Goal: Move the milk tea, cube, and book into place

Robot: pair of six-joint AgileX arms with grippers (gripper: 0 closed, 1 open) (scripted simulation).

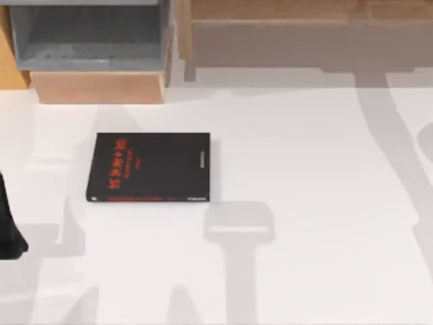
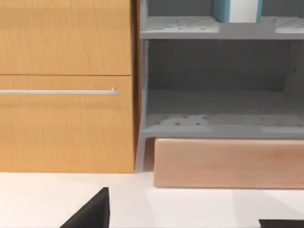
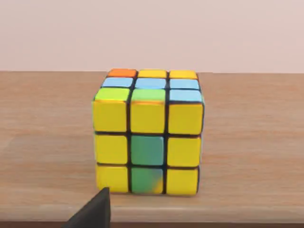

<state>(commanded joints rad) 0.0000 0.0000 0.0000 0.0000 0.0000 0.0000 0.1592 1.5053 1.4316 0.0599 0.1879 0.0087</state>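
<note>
The book (image 1: 149,167) lies flat on the white table, left of centre, black cover up with red lettering. The cube (image 3: 148,133) stands on a wooden shelf board, showing yellow and green squares in front and blue and orange ones on top. My right gripper faces it from close by, one dark fingertip (image 3: 92,211) low in front of the cube and not touching it. My left gripper (image 2: 185,222) is open and empty, hanging above the table and facing the cabinet. My left arm (image 1: 8,223) shows at the table's left edge. The milk tea is out of view.
A grey shelf unit (image 1: 88,37) on a wooden base (image 1: 98,87) stands at the back left beside a wooden cabinet (image 2: 66,85) with a drawer handle. A teal and white thing (image 2: 236,10) stands on its upper shelf. A wooden shelf (image 1: 304,27) spans the back right.
</note>
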